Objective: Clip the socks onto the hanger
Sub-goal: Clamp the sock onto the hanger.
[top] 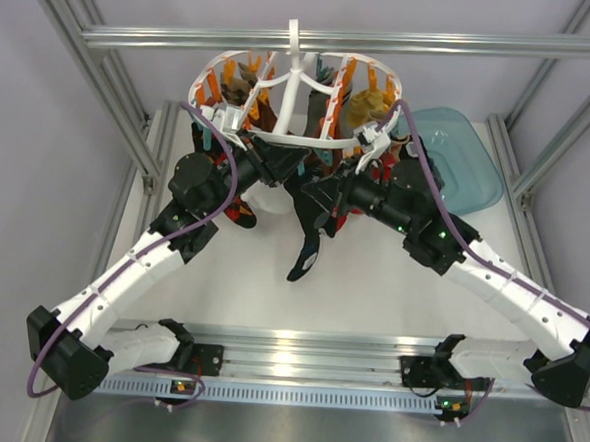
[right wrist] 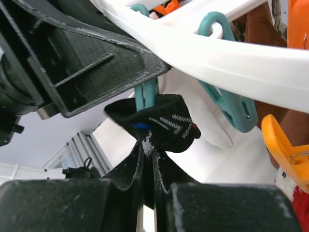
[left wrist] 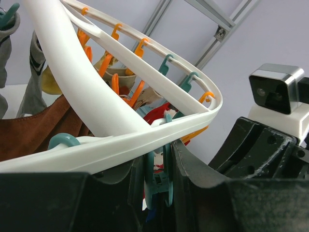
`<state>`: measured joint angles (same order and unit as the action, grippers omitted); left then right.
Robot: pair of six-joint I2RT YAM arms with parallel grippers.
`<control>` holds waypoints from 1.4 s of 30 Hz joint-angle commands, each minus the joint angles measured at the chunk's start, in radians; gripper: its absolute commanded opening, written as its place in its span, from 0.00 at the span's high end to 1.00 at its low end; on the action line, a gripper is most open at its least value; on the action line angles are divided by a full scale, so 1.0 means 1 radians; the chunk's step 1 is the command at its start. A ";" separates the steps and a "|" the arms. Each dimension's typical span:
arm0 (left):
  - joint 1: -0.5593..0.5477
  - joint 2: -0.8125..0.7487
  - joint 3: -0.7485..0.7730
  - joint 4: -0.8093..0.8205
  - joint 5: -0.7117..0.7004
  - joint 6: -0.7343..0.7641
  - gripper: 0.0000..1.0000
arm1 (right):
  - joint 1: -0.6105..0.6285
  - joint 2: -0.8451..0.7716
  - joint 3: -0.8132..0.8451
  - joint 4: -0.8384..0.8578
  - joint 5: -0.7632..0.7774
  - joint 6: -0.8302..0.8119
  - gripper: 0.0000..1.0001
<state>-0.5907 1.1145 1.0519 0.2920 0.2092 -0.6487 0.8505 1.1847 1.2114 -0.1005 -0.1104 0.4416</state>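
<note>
Now pinching the dark sock (right wrist: 159,123) in the right end effector (right wrist: 147,157), with the fingers (right wrist: 169,193) pressed together on a fold of its cloth, just below the white ring of the hanger (right wrist: 231,63). Holding the upper edge of this sock close against the tip of a teal clip (right wrist: 145,94); impossible to tell whether already gripped by the clip or only touching. Squeezing the same teal clip from both sides with the left end effector (left wrist: 157,166), closed around it directly under the ring. From above, seeing the rest of the sock dangling down over the counter (top: 371,286), between the two arms. Also seeing a brown cloth (left wrist: 38,133) hanging on the ring, among orange and teal clips, and a teal basin (top: 469,167) at the back right of the counter, well apart from the sock
</note>
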 commanded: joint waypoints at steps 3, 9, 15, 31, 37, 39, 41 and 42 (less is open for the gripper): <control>-0.004 -0.012 -0.016 0.004 0.012 0.063 1.00 | 0.019 -0.073 -0.001 0.093 -0.017 -0.032 1.00; -0.004 -0.024 -0.006 0.007 0.018 0.054 0.79 | 0.019 -0.051 0.013 0.087 0.008 -0.052 1.00; -0.004 -0.056 0.023 -0.046 0.004 0.050 0.53 | 0.019 -0.037 0.010 0.088 0.008 -0.058 1.00; 0.009 -0.140 0.048 -0.165 -0.039 0.087 0.13 | 0.019 -0.022 -0.024 0.124 0.037 -0.107 1.00; 0.019 -0.189 0.054 -0.214 -0.044 0.126 0.12 | 0.019 -0.004 -0.032 0.157 0.002 -0.116 0.98; 0.034 -0.199 0.059 -0.234 -0.047 0.129 0.12 | 0.019 0.009 -0.029 0.163 -0.012 -0.118 0.89; 0.051 -0.214 0.056 -0.243 -0.047 0.133 0.12 | 0.019 0.009 -0.029 0.163 -0.009 -0.121 0.81; 0.055 -0.222 0.048 -0.249 -0.048 0.133 0.12 | 0.019 0.007 -0.029 0.159 -0.008 -0.124 0.77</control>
<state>-0.5549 0.9218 1.0698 0.0628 0.1673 -0.5415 0.8509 1.1934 1.1721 -0.0113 -0.1032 0.3355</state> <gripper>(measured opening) 0.880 0.201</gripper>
